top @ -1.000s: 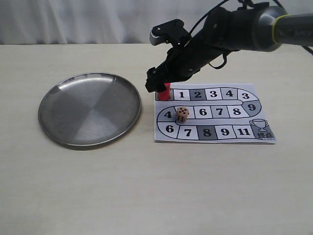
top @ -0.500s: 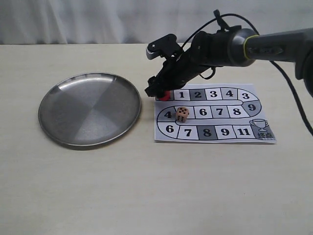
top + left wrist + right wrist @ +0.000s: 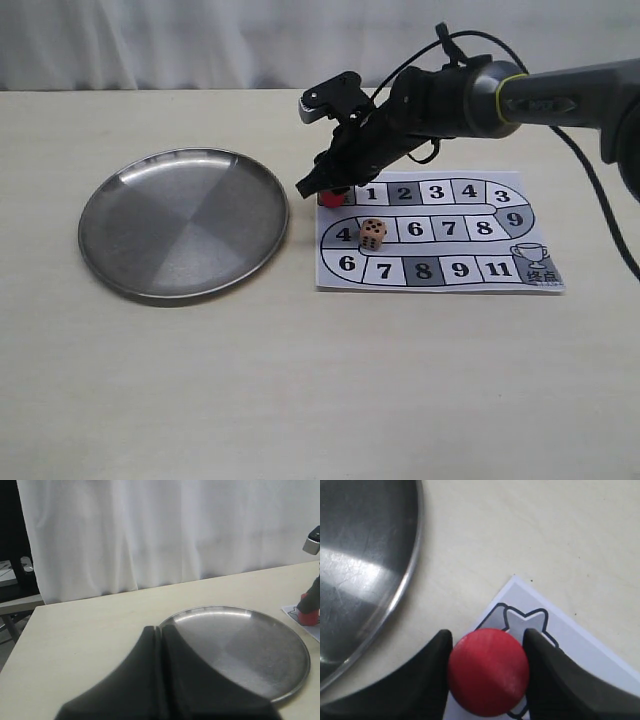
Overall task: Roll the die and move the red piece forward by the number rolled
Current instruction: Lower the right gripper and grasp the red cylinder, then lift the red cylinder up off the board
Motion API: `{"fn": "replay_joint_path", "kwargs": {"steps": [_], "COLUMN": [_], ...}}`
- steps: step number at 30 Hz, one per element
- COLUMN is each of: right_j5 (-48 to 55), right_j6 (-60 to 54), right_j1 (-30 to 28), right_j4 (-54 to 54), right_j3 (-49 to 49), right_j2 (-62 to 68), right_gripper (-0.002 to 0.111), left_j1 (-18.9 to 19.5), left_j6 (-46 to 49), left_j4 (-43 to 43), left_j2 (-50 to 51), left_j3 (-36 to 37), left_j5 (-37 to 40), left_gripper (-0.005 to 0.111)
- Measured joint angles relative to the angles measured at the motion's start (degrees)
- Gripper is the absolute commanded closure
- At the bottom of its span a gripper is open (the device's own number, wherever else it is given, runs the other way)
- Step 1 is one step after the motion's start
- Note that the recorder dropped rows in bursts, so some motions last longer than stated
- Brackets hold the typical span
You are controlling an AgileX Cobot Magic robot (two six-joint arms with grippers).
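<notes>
The red piece point(image 3: 330, 197) stands upright on the star square at the board's point(image 3: 436, 282) top left corner. My right gripper point(image 3: 327, 189) reaches down over it. In the right wrist view its two black fingers point(image 3: 436, 660) press against both sides of the red piece point(image 3: 488, 671). The die point(image 3: 372, 233), a pale wooden cube with dark pips, rests on the board's middle row between squares 4 and 6. My left gripper point(image 3: 159, 629) is shut and empty, held well above the table, away from the metal plate point(image 3: 240, 645). It is out of the exterior view.
A round steel plate point(image 3: 183, 223) lies left of the paper board, nearly touching its corner. The right arm point(image 3: 470, 95) stretches in from the upper right above the board. A white curtain hangs behind the table.
The right arm dropped lower over the board's corner and its fingers came down around the red piece, hiding most of it. The die and the plate stayed put.
</notes>
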Motion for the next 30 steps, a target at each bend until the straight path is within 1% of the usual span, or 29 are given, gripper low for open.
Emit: {"fn": "replay_joint_path", "kwargs": {"steps": [4, 7, 13, 17, 24, 30], "right_j5": [0.26, 0.54, 0.20, 0.09, 0.58, 1.16], "right_j6": [0.76, 1.16, 1.73, 3.40, 4.24, 4.46], "right_j1": [0.00, 0.00, -2.00, -3.62, -5.23, -5.35], "right_j4": [-0.12, -0.23, -0.56, -0.98, -2.06, -2.53], "right_j3": [0.00, 0.00, -0.24, -0.46, 2.02, 3.59], "right_j2": [-0.56, -3.69, -12.97, -15.58, -11.43, -2.26], "right_gripper": [0.104, 0.104, 0.104, 0.104, 0.104, 0.104], "left_j1": [0.00, 0.00, 0.00, 0.00, 0.00, 0.00], "left_j6": [0.00, 0.00, 0.00, 0.00, 0.00, 0.00], "left_j4": [0.00, 0.00, 0.00, 0.00, 0.00, 0.00], "left_j2": [0.00, 0.00, 0.00, 0.00, 0.00, 0.00], "left_j3": [0.00, 0.00, 0.00, 0.00, 0.00, 0.00], "left_j5": [0.00, 0.00, 0.00, 0.00, 0.00, 0.00], "left_gripper": [0.107, 0.107, 0.107, 0.107, 0.107, 0.107]}}
